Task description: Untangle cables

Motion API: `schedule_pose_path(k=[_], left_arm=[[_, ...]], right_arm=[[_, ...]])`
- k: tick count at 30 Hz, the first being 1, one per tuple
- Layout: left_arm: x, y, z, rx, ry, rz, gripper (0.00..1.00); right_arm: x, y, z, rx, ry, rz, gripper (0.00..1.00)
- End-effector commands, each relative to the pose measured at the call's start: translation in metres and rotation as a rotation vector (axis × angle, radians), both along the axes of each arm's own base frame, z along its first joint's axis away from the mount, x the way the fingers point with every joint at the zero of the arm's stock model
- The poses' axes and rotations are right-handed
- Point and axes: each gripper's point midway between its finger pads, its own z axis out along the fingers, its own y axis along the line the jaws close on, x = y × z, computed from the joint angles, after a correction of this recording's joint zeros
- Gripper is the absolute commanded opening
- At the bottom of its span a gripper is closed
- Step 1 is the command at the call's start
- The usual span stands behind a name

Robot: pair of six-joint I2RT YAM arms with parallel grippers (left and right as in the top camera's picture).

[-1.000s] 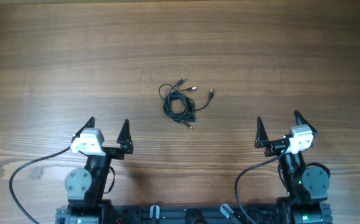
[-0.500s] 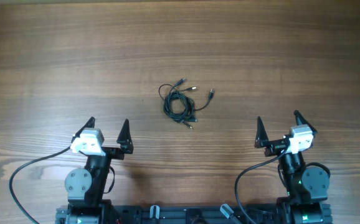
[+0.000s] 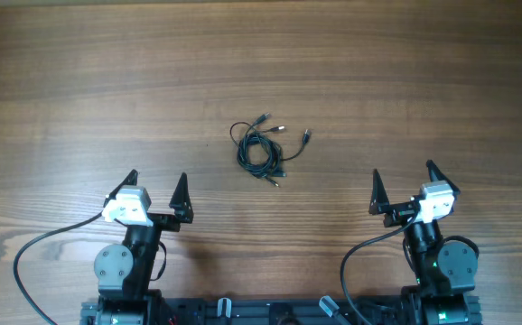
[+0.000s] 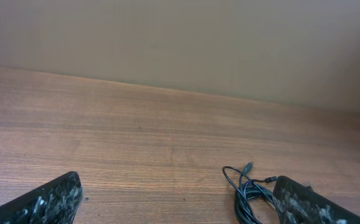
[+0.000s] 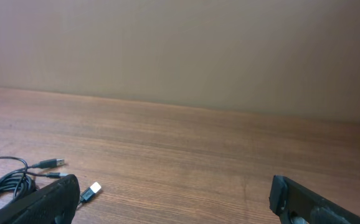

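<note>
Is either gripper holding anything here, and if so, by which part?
Nothing is held. The left gripper and right gripper both have their jaws open and empty; the cables lie in a bundle, apart from both.

Setting: robot test bench, lab-type workspace.

You're at a wood-grain table (image 3: 80, 81) that fills the overhead view. A dark rail (image 3: 270, 311) runs along its 6 o'clock edge, carrying the left arm (image 3: 125, 257) at 7 o'clock and the right arm (image 3: 437, 253) at 5 o'clock. A small tangle of cables (image 3: 265, 147) lies at centre. Both wrist views show a plain beige wall (image 4: 180, 43) past the 12 o'clock edge. You can't tell the room type beyond that.
</note>
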Motion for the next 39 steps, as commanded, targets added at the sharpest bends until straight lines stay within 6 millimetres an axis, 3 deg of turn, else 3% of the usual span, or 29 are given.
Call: schedule_pose_path(k=[1, 13, 17, 27, 33, 39], left_arm=[[-0.001, -0.003, -0.001, 0.018, -0.003, -0.018, 1.0], [-0.001, -0.003, 0.0, 0.017, -0.004, -0.019, 1.0], [0.0, -0.002, 0.014, -0.033, -0.057, -0.012, 1.0], [0.0, 0.002, 0.025, -0.129, 0.021, 0.018, 1.0], [0.021, 0.001, 0.036, -0.124, 0.176, 0.027, 1.0], [0.055, -0.002, 0.047, -0.119, 0.42, 0.026, 1.0]], right_arm=[[0.0, -0.003, 0.001, -0.004, -0.004, -0.016, 1.0], [0.0, -0.004, 0.001, -0.005, -0.005, -0.02, 1.0], [0.0, -0.004, 0.0, -0.004, -0.003, -0.02, 1.0], [-0.001, -0.002, 0.008, 0.032, 0.0, -0.009, 1.0], [0.001, -0.002, 0.02, 0.027, 0.069, -0.011, 1.0], [0.02, 0.0, 0.016, 0.03, 0.284, -0.016, 1.0]])
